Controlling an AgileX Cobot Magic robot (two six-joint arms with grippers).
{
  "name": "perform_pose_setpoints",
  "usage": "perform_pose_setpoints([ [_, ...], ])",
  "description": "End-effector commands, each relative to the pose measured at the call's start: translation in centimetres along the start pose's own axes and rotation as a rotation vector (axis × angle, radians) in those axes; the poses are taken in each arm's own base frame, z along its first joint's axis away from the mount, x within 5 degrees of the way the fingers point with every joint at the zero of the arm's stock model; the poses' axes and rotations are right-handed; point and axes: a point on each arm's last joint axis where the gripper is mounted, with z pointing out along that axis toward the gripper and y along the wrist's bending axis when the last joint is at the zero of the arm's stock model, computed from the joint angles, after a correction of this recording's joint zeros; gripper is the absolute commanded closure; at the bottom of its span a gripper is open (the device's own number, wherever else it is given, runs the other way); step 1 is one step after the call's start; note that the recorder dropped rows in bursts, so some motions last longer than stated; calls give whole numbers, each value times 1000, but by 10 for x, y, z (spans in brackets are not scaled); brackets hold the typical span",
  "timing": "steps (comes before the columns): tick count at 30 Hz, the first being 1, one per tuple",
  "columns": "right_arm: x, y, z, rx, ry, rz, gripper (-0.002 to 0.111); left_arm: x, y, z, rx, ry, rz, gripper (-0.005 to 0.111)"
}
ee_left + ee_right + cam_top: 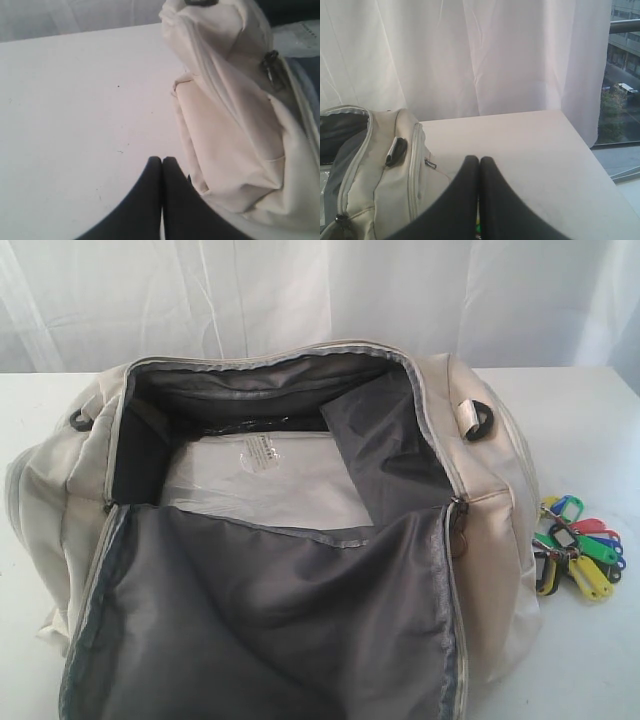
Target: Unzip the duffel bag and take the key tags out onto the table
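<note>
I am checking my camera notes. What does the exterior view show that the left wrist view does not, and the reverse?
Only exterior: the key tags lying on the table beside the duffel bag. Only left wrist: the left end effector, fingers pressed together. Both: the bag's cream side, the white table and the curtain.

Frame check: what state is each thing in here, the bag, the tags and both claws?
Duffel bag: unzipped, flap folded open, grey lining showing.
Key tags: out of the bag, lying bunched on the table beside it.
Left claw: shut.
Right claw: shut.
</note>
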Motion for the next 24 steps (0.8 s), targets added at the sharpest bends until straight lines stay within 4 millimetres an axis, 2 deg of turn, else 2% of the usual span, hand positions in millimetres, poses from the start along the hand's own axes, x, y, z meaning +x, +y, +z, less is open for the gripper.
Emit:
perform_pose_setpoints([
  [1,0,0,-1,5,-10,2,108,12,2,-2,-57,6,-41,106],
  [5,0,0,-1,5,-10,11,108,16,2,-2,-77,59,-50,106],
  [24,0,0,-1,3,-8,13,108,16,2,-2,-78,54,-51,106],
])
